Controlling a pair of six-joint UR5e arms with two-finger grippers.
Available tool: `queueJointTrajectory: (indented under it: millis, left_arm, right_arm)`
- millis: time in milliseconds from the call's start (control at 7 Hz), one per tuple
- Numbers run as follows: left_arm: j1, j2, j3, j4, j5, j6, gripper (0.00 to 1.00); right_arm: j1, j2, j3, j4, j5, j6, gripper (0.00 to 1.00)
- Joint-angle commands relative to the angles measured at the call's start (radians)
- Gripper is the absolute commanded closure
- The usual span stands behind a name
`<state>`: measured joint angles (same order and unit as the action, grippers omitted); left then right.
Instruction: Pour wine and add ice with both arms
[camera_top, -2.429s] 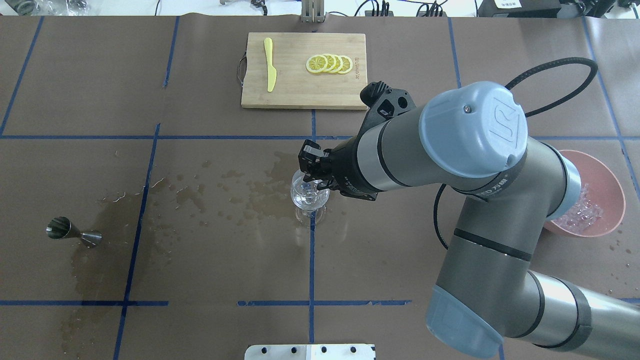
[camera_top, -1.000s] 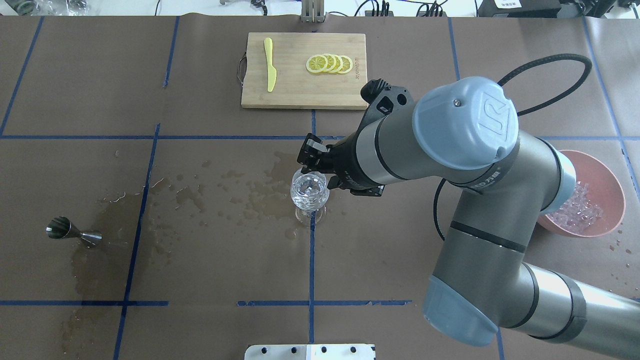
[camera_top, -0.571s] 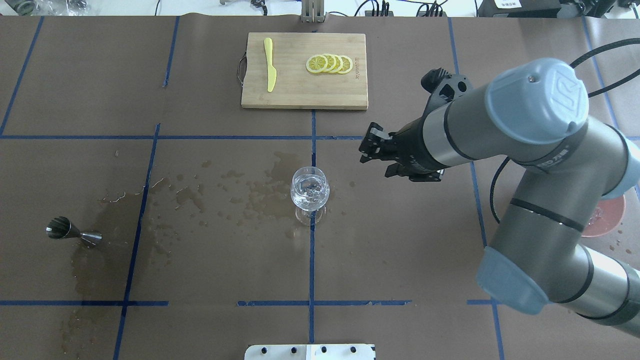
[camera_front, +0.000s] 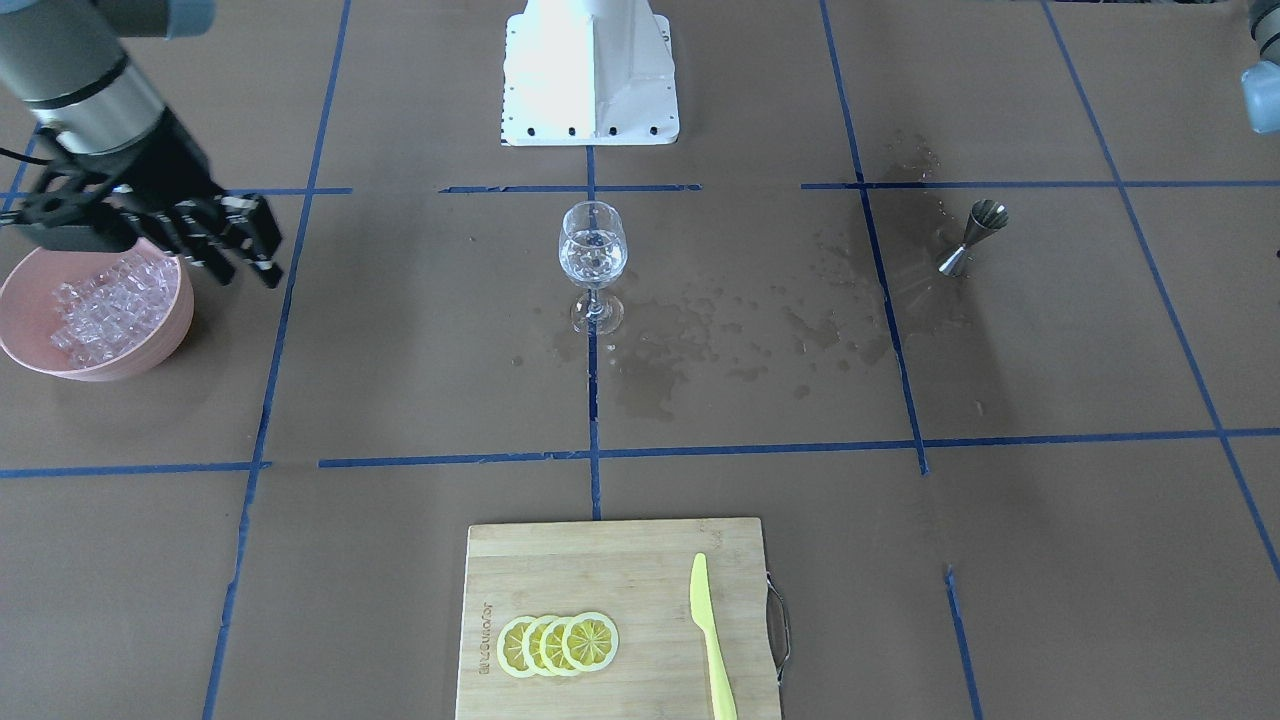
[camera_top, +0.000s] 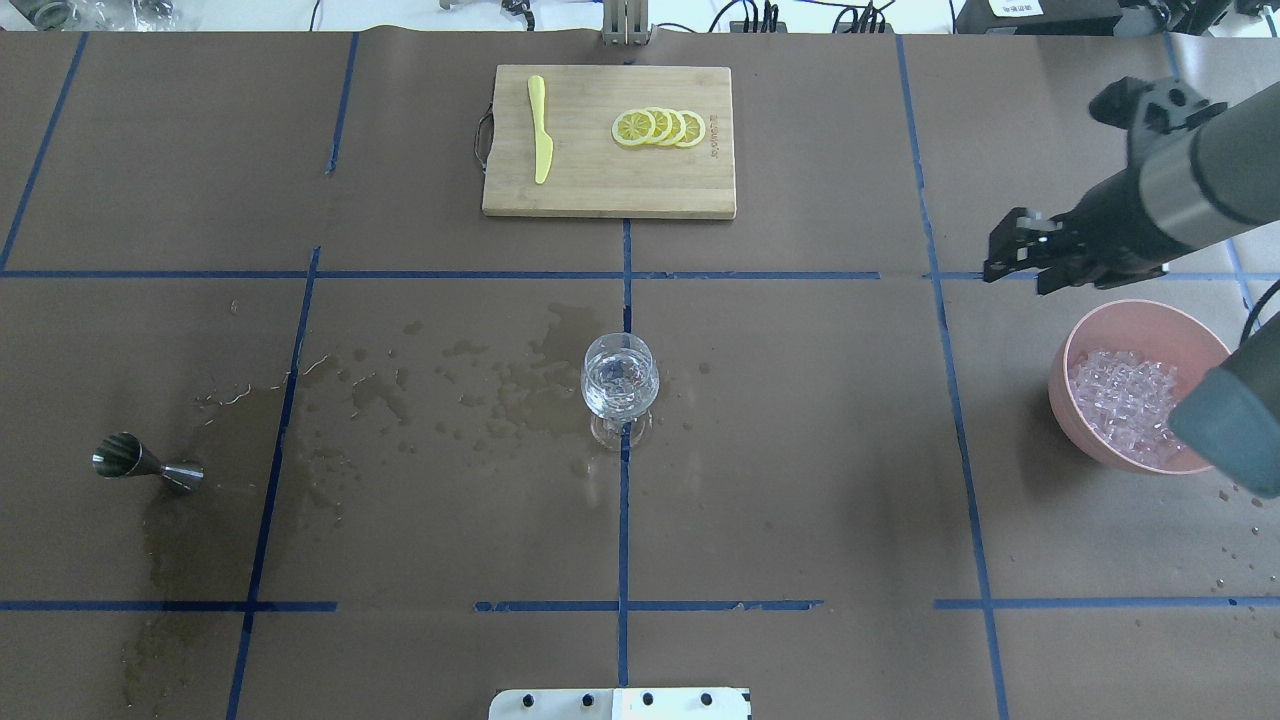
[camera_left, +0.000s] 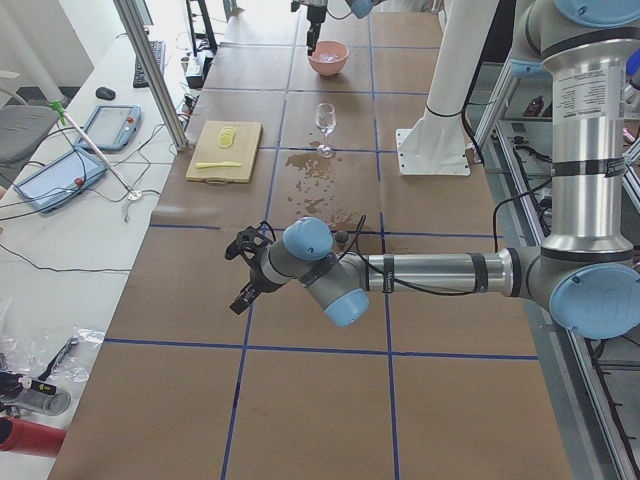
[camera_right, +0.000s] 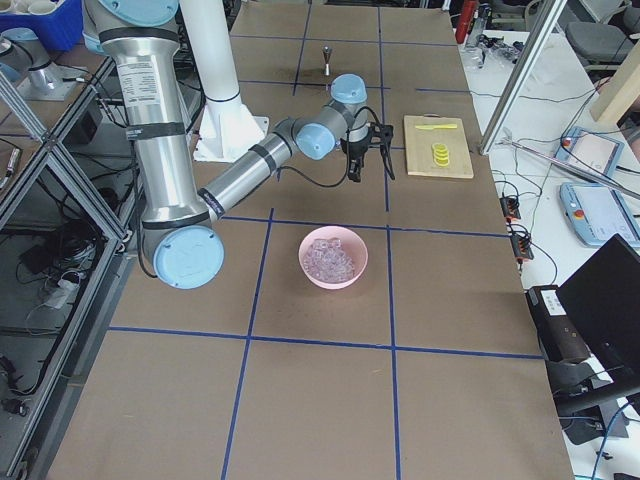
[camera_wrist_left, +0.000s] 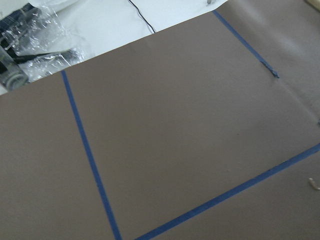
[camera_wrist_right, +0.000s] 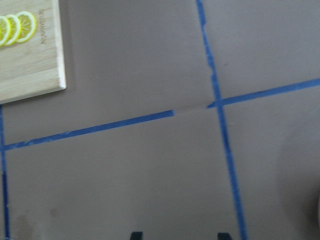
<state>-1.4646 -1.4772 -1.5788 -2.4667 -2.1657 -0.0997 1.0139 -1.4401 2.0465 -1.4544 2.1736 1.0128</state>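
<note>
Your right gripper (camera_top: 1012, 258) is hovering near the pink bowl (camera_top: 1062, 372) of ice (camera_top: 1120, 400), jaws spread apart and holding nothing. The wine (camera_front: 593, 262) is sitting in the stemmed glass (camera_front: 594, 305) mid-table. The left gripper (camera_left: 245, 275) is wide open.

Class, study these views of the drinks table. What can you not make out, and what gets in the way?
Left gripper: wide open in the exterior left view but absent from its own wrist view.
Wine glass: its ice blends into the clear glass in every view, so cube count and fill level are unreadable.
Pink bowl: the right arm covers one side in the overhead view.
</note>
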Motion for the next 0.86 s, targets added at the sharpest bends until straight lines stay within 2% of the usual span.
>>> queueJointTrajectory:
  millis: [0,143,286,429,571,714]
  left_arm:
    - [-0.093,-0.026,-0.009,0.2,-0.006,0.173,0.0]
    - [-0.126,-0.067,-0.045,0.394,-0.028,0.182,0.0]
    - [-0.147,-0.072,-0.105,0.552,-0.078,0.183,0.0]
    - [-0.152,-0.058,-0.165,0.718,-0.209,0.183,0.0]
    - [-0.149,0.018,-0.211,0.77,-0.261,0.183,0.0]
    - [-0.114,0.035,-0.169,0.775,-0.258,0.176,0.0]
  right_arm:
    - [0.246,-0.095,-0.096,-0.009,0.071,-0.374,0.0]
    - [0.335,-0.118,-0.136,-0.042,0.069,-0.587,0.0]
    - [0.392,-0.115,-0.135,-0.145,0.055,-0.737,0.0]
    - [0.434,-0.117,-0.144,-0.264,0.055,-0.91,0.0]
    - [0.448,-0.14,-0.173,-0.317,0.06,-1.012,0.0]
    - [0.466,-0.172,-0.216,-0.307,0.09,-1.036,0.0]
